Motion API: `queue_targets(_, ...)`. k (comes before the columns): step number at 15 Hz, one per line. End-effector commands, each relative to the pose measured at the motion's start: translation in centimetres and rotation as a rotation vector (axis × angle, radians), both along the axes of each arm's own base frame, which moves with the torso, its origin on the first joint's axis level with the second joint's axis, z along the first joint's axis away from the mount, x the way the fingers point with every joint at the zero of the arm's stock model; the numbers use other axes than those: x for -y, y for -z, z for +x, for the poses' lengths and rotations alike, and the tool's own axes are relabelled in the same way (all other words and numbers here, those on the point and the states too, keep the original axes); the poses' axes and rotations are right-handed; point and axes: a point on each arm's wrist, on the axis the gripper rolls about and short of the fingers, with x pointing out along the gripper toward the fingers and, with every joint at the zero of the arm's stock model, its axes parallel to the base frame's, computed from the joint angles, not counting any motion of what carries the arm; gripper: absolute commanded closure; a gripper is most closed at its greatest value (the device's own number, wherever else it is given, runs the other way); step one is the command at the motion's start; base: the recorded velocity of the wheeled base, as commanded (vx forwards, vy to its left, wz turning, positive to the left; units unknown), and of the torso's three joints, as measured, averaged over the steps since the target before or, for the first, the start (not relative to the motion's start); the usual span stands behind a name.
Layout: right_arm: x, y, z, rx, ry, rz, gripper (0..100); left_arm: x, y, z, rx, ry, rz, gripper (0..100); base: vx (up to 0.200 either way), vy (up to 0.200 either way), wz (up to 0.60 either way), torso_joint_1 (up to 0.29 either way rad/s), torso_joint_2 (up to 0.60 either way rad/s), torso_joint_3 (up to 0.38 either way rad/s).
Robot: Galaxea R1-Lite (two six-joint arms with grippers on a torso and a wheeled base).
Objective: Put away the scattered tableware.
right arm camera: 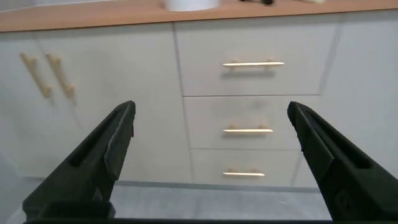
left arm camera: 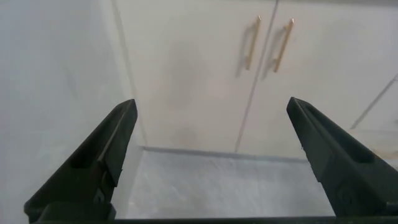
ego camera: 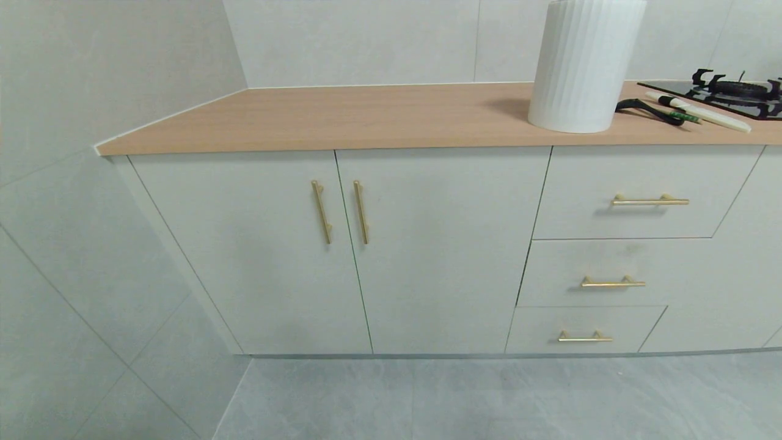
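Note:
Two utensils lie on the wooden countertop [ego camera: 366, 116] at the far right: a black-handled one [ego camera: 649, 110] and a long white one [ego camera: 702, 113] with a green band. A tall white ribbed container [ego camera: 583, 64] stands just left of them. My left gripper [left arm camera: 211, 107] is open and holds nothing; it hangs low in front of the double cabinet doors [left arm camera: 261, 68]. My right gripper [right arm camera: 211, 109] is open too, with nothing between its fingers, and it faces the stack of three drawers [right arm camera: 255, 93], well below the countertop [right arm camera: 93, 17].
A black gas hob [ego camera: 733, 91] sits at the counter's right end. Gold bar handles mark the cabinet doors [ego camera: 322, 211] and all three drawers [ego camera: 650, 200]. A tiled wall [ego camera: 73, 183] closes off the left side. Grey floor [ego camera: 489, 397] spreads before the cabinets.

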Motion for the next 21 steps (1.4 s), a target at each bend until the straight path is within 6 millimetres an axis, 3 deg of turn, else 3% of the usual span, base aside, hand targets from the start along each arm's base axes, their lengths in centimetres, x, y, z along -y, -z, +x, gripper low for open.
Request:
queue_targets(1,0.2,1.6,-3.5,0.105,0.064,0.004,0,-0.5,1.5,-3.7,0.122,-0.041,-0.011,0,0.0,0.0,0.0,0.0,0.0,0.0)
queue_targets(5,-0.1,3.6,-5.0,0.133,0.148,-0.038,0,-0.2,3.6,-4.1,0.12,-0.099,0.012,0,0.0,0.0,0.0,0.0,0.0,0.0)
queue_targets(7,-0.1,4.6,-4.4,0.086,0.187,-0.034,0,0.2,4.7,-4.6,0.144,-0.158,0.03,0,0.0,0.0,0.0,0.0,0.0,0.0)
queue_targets(9,-0.1,7.0,-3.1,-0.008,0.183,-0.049,0,0.5,6.0,-4.6,0.143,-0.14,0.059,0,0.0,0.0,0.0,0.0,0.0,0.0)
queue_targets(10,-0.1,9.2,-2.1,-0.082,0.182,-0.076,0,0.5,7.1,-3.8,0.101,-0.14,0.054,0,0.0,0.0,0.0,0.0,0.0,0.0)
queue_targets(12,-0.1,11.3,-1.3,-0.117,0.178,-0.084,0,0.5,9.4,-2.4,0.05,-0.137,0.082,0,0.0,0.0,0.0,0.0,0.0,0.0)
queue_targets(15,-0.2,11.3,-1.2,-0.122,0.119,-0.083,0,0.5,12.6,-0.6,0.044,-0.125,0.126,0,0.0,0.0,0.0,0.0,0.0,0.0)
queue_targets(21,-0.5,11.8,-1.2,-0.163,0.017,-0.094,0,1.0,13.5,-0.6,-0.032,0.083,0.113,0,0.0,0.0,0.0,0.0,0.0,0.0)
